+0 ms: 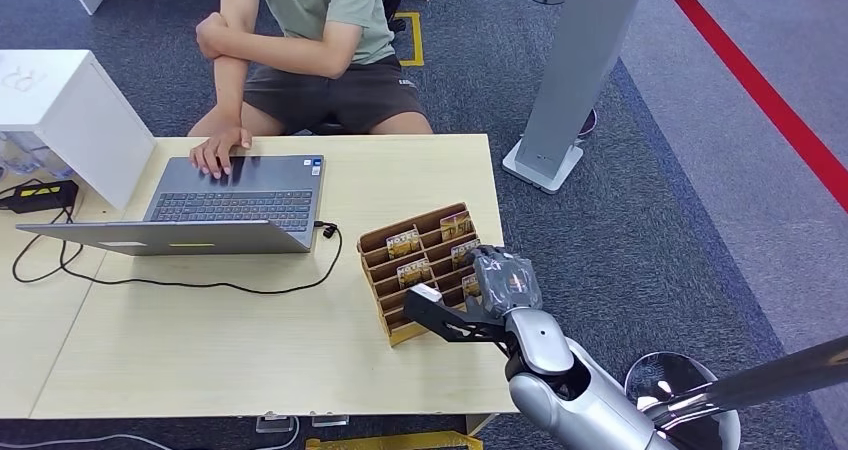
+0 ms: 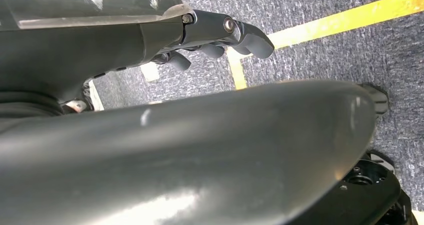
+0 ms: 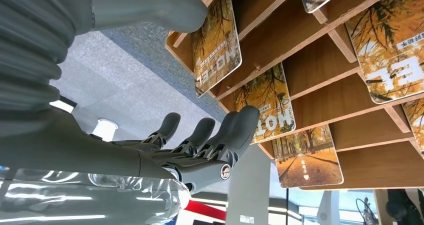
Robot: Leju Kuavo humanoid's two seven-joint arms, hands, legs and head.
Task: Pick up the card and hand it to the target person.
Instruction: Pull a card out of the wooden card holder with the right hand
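Head view: wooden card rack (image 1: 425, 280) sits on the light wood table (image 1: 250, 340), off the right end of the open laptop (image 1: 235, 205). Rack is tiered and slopes up toward the person (image 1: 310, 50) seated at the table's far side. Several autumn-print cards stand in its slots, e.g. one in the upper row (image 1: 403, 242), faces tilted back with the rack's slope, long axis running up the slope, lower edge seated in the slot.

Right hand (image 1: 505, 282) is at the rack's right side, back of the hand up, fingers extended toward the slots there. Right wrist view: right hand (image 3: 195, 145) has fingers extended side by side and slightly apart, fingertips (image 3: 245, 117) just at the edge of a card (image 3: 272, 102) in the rack; nothing held. Whether the tips actually touch that card, cannot tell. Another card (image 3: 216, 42) sits one slot over, print reading "HOTEL".

Left wrist view: left hand (image 2: 220, 32) hangs above grey carpet with yellow floor tape (image 2: 345, 17); fingers open, holding nothing

A black cable (image 1: 200, 282) trails from the laptop across the table to the left
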